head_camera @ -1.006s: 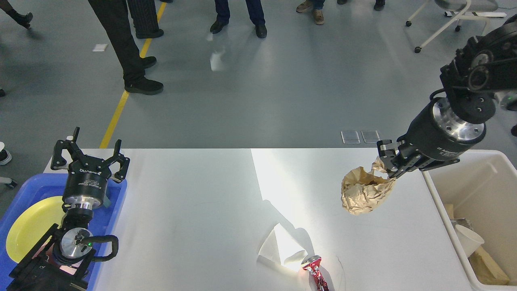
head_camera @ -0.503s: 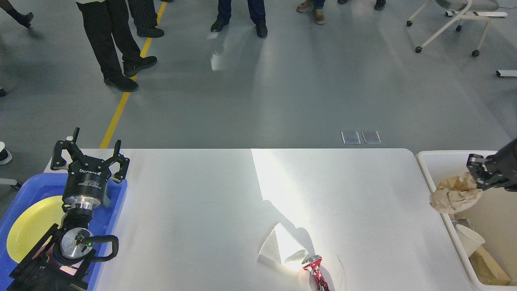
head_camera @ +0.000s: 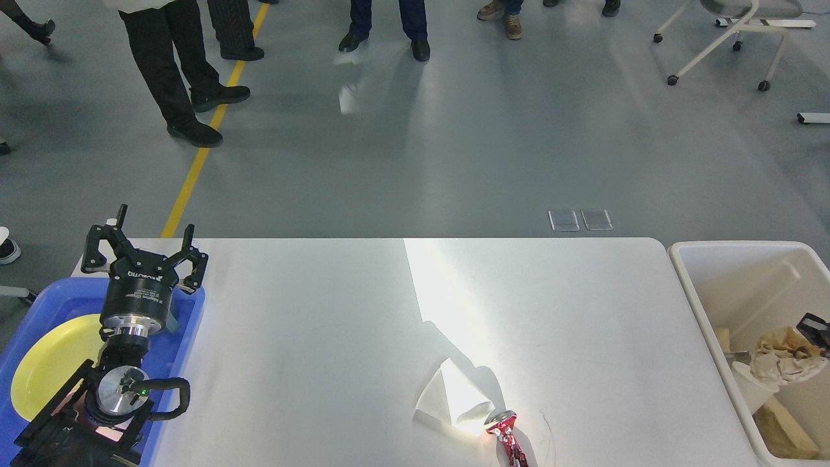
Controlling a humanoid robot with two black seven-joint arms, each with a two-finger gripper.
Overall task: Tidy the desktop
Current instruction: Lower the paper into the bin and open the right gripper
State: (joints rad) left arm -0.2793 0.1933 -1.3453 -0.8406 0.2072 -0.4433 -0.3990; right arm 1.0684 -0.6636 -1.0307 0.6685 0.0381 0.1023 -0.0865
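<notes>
The right end effector (head_camera: pixel 816 325) shows only as a dark tip at the frame's right edge, down inside the white bin (head_camera: pixel 697 295) and touching a crumpled brown paper wad (head_camera: pixel 784 357) — whether it pinches the wad or has let go cannot be told. The left end effector (head_camera: pixel 144 250) hangs over the far end of the blue tray (head_camera: pixel 194 311), fingers spread and empty, with a yellow plate (head_camera: pixel 45 370) below the arm.

What remains lies on the tabletop (head_camera: pixel 311 337) near its front edge — a crushed red can (head_camera: pixel 509 438) and, touching it on the left, a white paper scrap (head_camera: pixel 450 392). Both sit right of centre, so they lie left of and nearer than the right end effector, which looks the closer arm; the left one is well apart. The can's long axis runs roughly front to back, tilted slightly, suggesting a grasp across its width.

The tabletop is white, matte, split by a bright patch of light. Beyond it, a grey floor with a yellow line (head_camera: pixel 194 168), onlookers' legs and a wheeled chair (head_camera: pixel 713 39).
</notes>
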